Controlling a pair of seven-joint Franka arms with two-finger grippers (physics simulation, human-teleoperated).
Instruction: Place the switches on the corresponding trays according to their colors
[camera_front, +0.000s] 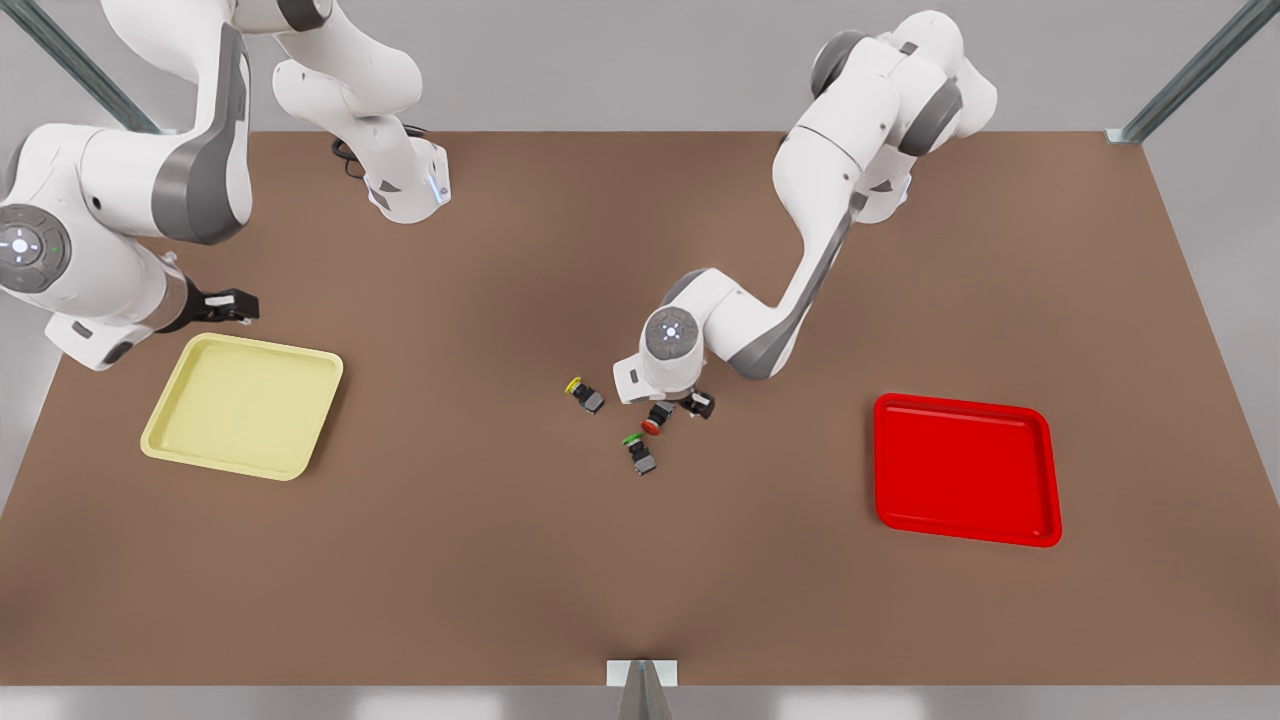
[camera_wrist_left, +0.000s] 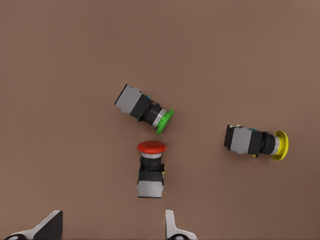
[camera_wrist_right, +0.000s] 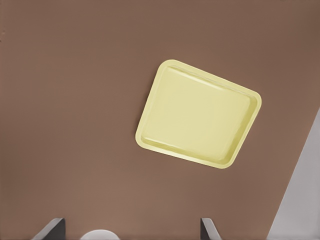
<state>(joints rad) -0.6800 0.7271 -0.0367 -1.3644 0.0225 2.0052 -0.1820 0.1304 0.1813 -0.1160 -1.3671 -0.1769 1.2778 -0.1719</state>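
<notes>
Brown table (camera_front: 640, 560), spanning full front view. Red tray (camera_front: 965, 470) flat at front view's right; pale yellow tray (camera_front: 243, 405) flat at front view's left; well apart, both w/o contents.

Left gripper (camera_front: 680, 405) low over table centre, above switch cluster, fingers (camera_wrist_left: 172, 227) spread, gripping nothing. Right gripper (camera_front: 232, 305) hovering near far edge of yellow tray, fingers (camera_wrist_right: 50, 229) spread, waiting.

Three switches on their sides mid-table, btwn trays. Red switch (camera_front: 655, 418) directly under left gripper, long axis diagonal in front view, cap toward near edge. Green switch (camera_front: 640, 452) just beside it, nearer the camera, cap toward red cap; caps close, not touching. Yellow switch (camera_front: 586, 394) slightly apart toward front view's left, cap pointing far-left, away from the others.
</notes>
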